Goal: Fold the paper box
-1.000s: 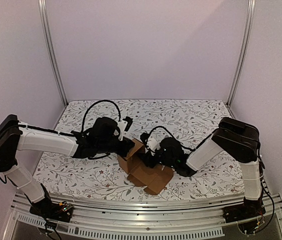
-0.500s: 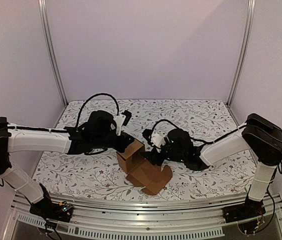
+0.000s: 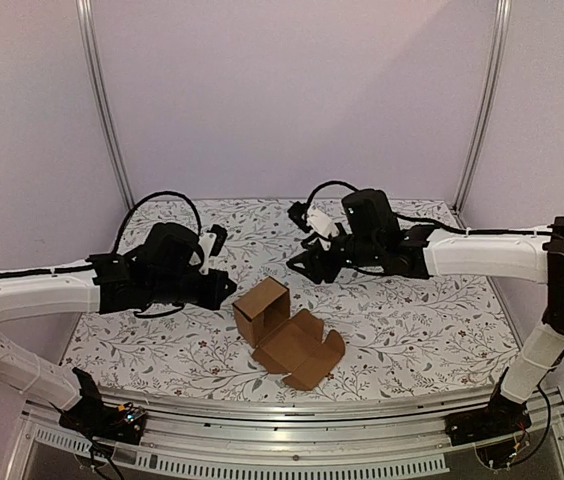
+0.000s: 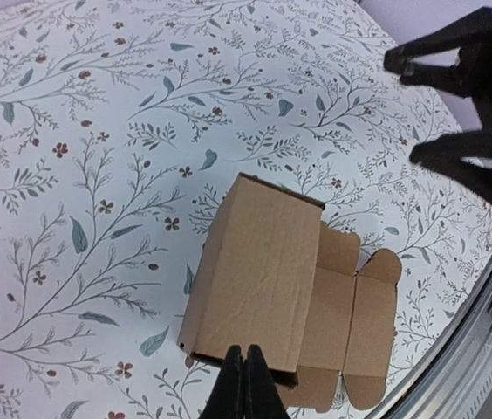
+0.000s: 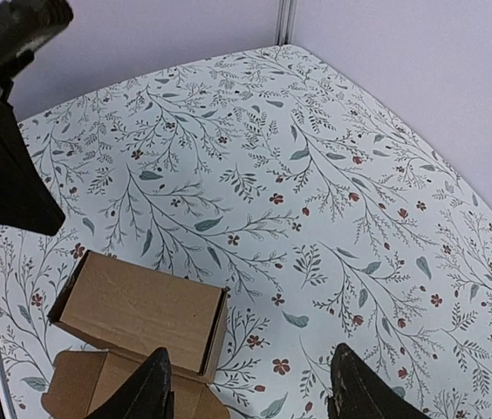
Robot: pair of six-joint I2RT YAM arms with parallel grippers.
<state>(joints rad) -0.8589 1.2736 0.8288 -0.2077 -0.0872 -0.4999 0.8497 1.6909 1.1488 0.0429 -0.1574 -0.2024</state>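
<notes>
The paper box (image 3: 262,308) is a brown carton lying on its side on the floral table, with its lid and flaps (image 3: 300,352) spread flat toward the front. My left gripper (image 3: 226,286) is shut and empty, a little left of the box and apart from it. In the left wrist view the shut gripper (image 4: 244,384) hovers over the box (image 4: 263,271). My right gripper (image 3: 300,263) is open and empty, raised behind the box. In the right wrist view the open gripper (image 5: 250,393) is above bare table, with the box (image 5: 137,314) at the lower left.
The floral table cover (image 3: 412,310) ends at a metal rail (image 3: 292,405) along the front. White walls and two upright posts (image 3: 102,100) close the back. The right gripper shows in the left wrist view (image 4: 468,113), and the left gripper in the right wrist view (image 5: 2,175).
Both grippers have let go of the box and drawn away: the left arm back to the left, the right arm up and toward the far side. The box stays on the table.
</notes>
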